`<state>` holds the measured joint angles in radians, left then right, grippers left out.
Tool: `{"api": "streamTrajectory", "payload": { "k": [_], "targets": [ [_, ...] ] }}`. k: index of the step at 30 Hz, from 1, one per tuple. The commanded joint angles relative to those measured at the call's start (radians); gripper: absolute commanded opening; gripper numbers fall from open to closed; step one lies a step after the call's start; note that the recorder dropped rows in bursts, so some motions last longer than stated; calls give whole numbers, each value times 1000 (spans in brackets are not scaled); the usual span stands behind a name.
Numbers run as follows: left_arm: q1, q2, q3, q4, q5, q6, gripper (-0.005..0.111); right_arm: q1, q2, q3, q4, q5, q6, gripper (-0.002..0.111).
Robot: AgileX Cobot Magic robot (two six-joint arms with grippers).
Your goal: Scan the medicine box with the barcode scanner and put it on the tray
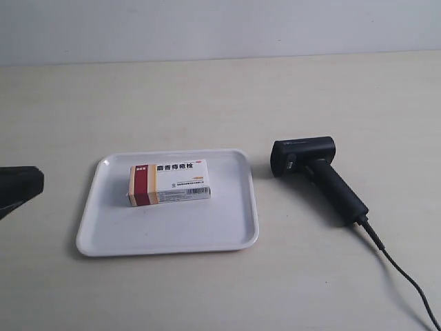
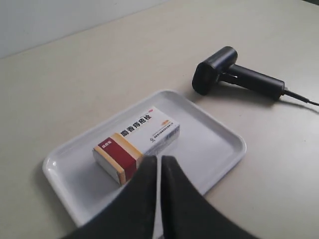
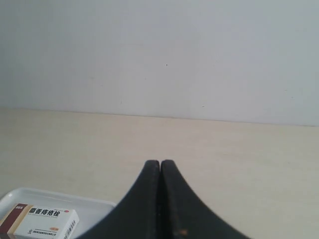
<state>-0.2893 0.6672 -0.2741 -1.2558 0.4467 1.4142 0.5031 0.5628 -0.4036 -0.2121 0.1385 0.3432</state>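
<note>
The medicine box [image 1: 169,182] lies flat inside the white tray [image 1: 227,234], toward its rear left; nothing grips it. It also shows in the left wrist view as the box [image 2: 135,143] on the tray [image 2: 219,144], and in the right wrist view as the box [image 3: 42,222] on the tray [image 3: 94,206]. The black barcode scanner [image 1: 318,174] lies on the table to the right of the tray, cable trailing to the lower right; the left wrist view shows the scanner [image 2: 234,75] too. My left gripper [image 2: 159,158] is shut and empty, held back from the box. My right gripper [image 3: 160,162] is shut and empty, above the table.
A dark arm part [image 1: 19,187] juts in at the exterior view's left edge, beside the tray. The scanner cable [image 1: 403,272] runs across the table to the lower right corner. A pale wall [image 1: 220,27] stands behind the beige table [image 1: 207,103].
</note>
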Motion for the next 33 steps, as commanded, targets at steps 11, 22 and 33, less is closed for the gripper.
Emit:
{"api": "streamTrajectory", "payload": {
  "k": [11, 22, 33],
  "targets": [
    [267, -667, 274, 416, -325, -442, 5, -4, -4, 4, 0, -6, -1, 0],
    [267, -667, 274, 1395, -228, -1551, 5, -4, -4, 4, 0, -6, -1, 0],
    [267, -667, 274, 1226, -211, -1312, 5, -4, -4, 4, 0, -6, -1, 0]
  ]
}}
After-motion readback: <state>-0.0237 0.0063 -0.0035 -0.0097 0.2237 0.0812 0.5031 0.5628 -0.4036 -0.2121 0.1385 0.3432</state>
